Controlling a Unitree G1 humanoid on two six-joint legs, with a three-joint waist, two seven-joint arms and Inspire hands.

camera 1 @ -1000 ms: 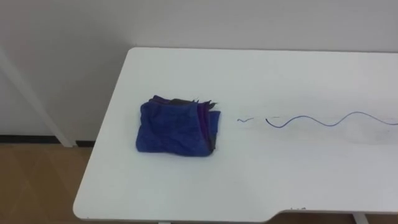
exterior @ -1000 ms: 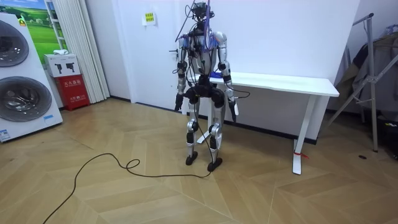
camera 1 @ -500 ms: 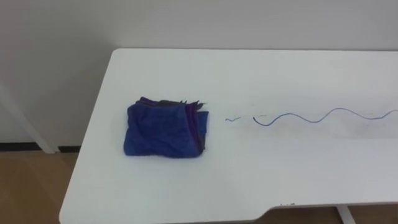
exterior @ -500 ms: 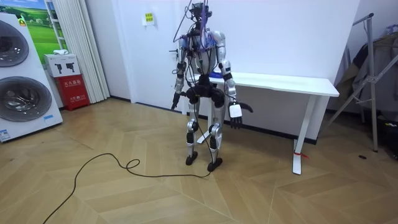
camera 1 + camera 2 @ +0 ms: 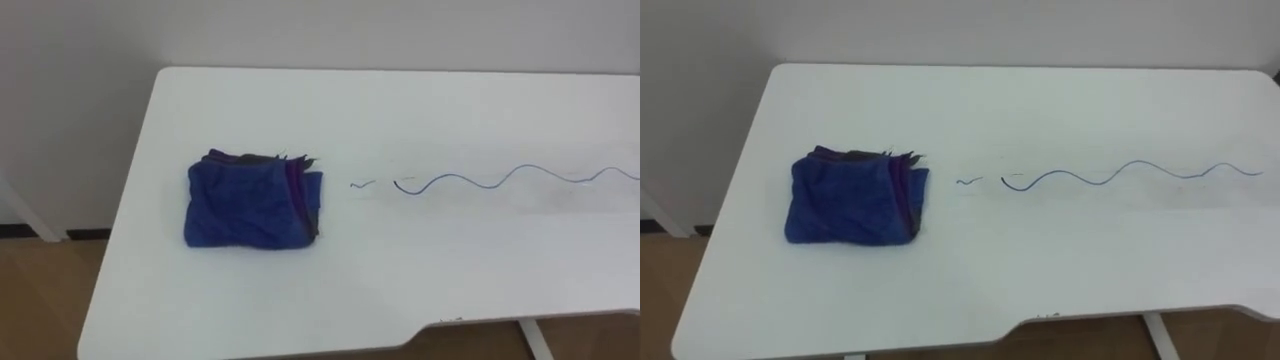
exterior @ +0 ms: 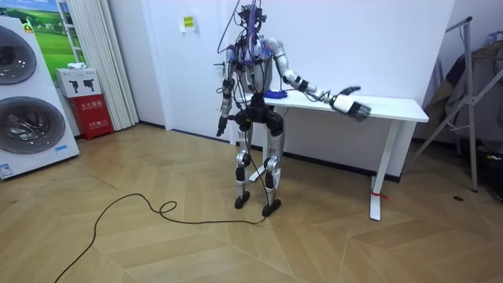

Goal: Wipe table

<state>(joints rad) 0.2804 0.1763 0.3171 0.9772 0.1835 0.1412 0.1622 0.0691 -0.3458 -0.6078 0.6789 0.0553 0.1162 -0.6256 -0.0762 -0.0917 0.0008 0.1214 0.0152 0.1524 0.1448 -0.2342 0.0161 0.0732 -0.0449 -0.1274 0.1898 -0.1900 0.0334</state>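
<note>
A folded blue cloth [image 5: 252, 203] with a purple edge lies on the left part of the white table [image 5: 400, 110]. To its right a wavy blue pen line [image 5: 480, 182] runs across the tabletop towards the right edge. In the room view I stand at the table's left end, close to the cloth [image 6: 273, 93]. My right arm is stretched out to the room view's right, and my right hand [image 6: 350, 103] hovers open in front of the table, far from the cloth. My left hand [image 6: 222, 126] hangs by my hip.
The table stands against a white wall, and its front edge [image 5: 480, 325] has a curved cut-out. A washing machine [image 6: 23, 102] and a red box [image 6: 93, 114] stand at the room view's left. A metal rack [image 6: 471, 94] stands past the table's far end.
My right arm has swung up from beside my thigh and now reaches out to the side. The eye views have shifted a little as the camera moved; the cloth lies where it was.
</note>
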